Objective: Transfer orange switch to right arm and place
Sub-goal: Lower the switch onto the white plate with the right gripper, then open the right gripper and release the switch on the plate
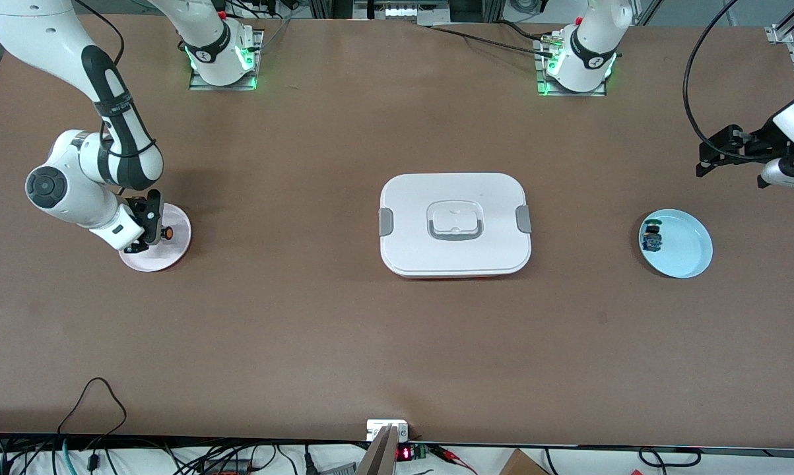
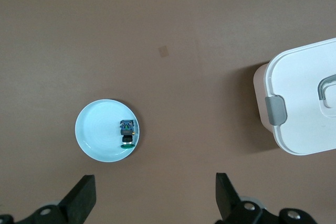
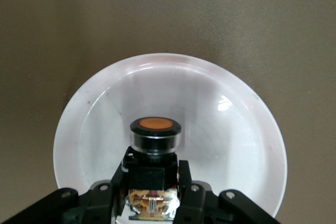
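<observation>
The orange switch (image 1: 166,232) is held between the fingers of my right gripper (image 1: 147,227), low over the pale pink plate (image 1: 175,249) at the right arm's end of the table. In the right wrist view the switch (image 3: 155,142) shows its round orange cap, and the gripper (image 3: 152,184) is shut on its black body with the plate (image 3: 226,129) under it. I cannot tell whether the switch touches the plate. My left gripper (image 1: 727,148) is open and empty over bare table at the left arm's end; the left wrist view shows it (image 2: 155,195) wide apart.
A light blue plate (image 1: 690,254) holds a similar blue-green switch (image 1: 652,237); both show in the left wrist view, the plate (image 2: 94,129) and the switch (image 2: 127,132). A white lidded box (image 1: 455,224) with grey latches sits mid-table.
</observation>
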Controlling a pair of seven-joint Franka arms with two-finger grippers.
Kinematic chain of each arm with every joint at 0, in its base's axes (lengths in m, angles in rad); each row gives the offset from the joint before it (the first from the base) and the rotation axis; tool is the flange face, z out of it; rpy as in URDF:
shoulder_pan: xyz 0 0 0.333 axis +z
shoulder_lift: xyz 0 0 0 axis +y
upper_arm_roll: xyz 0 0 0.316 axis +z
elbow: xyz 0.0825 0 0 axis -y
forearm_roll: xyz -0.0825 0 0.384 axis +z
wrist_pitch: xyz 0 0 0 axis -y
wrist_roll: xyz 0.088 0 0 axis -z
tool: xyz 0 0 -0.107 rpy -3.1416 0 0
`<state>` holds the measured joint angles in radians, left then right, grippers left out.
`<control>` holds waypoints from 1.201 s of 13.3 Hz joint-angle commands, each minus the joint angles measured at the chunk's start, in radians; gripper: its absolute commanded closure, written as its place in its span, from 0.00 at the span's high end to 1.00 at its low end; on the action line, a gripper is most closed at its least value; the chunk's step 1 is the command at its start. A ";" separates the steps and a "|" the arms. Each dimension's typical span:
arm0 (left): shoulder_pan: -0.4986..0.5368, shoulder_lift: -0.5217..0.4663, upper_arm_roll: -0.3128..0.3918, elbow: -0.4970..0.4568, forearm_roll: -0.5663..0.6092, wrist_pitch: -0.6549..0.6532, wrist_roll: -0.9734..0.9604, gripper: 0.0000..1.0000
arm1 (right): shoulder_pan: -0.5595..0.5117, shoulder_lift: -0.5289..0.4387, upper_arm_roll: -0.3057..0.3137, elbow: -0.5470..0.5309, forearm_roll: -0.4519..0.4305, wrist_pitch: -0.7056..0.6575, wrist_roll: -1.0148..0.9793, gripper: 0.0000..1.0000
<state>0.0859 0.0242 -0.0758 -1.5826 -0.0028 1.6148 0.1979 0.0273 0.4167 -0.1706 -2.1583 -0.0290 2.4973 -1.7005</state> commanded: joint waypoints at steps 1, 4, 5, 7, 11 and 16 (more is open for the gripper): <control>0.009 0.022 0.001 0.035 0.015 -0.006 0.015 1.00 | -0.014 0.000 0.005 -0.015 -0.012 0.040 -0.021 0.06; 0.008 0.022 0.001 0.035 0.015 -0.004 0.015 1.00 | -0.033 0.007 0.003 -0.015 -0.017 0.047 -0.021 0.07; 0.008 0.022 0.001 0.035 0.014 -0.006 0.017 1.00 | -0.038 0.011 0.003 -0.015 -0.017 0.054 -0.021 0.07; 0.008 0.022 0.001 0.035 0.014 -0.006 0.015 1.00 | -0.038 0.014 0.003 -0.015 -0.017 0.054 -0.019 0.21; 0.008 0.020 0.001 0.035 0.007 -0.006 0.017 1.00 | -0.038 -0.018 0.005 -0.012 -0.003 0.029 0.001 1.00; 0.008 0.020 0.001 0.035 0.004 -0.006 0.015 1.00 | -0.037 -0.093 0.005 0.084 0.006 -0.073 0.019 1.00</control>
<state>0.0915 0.0273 -0.0736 -1.5793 -0.0029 1.6148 0.1993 0.0013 0.3642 -0.1743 -2.1179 -0.0282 2.4915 -1.6856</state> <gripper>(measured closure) 0.000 0.000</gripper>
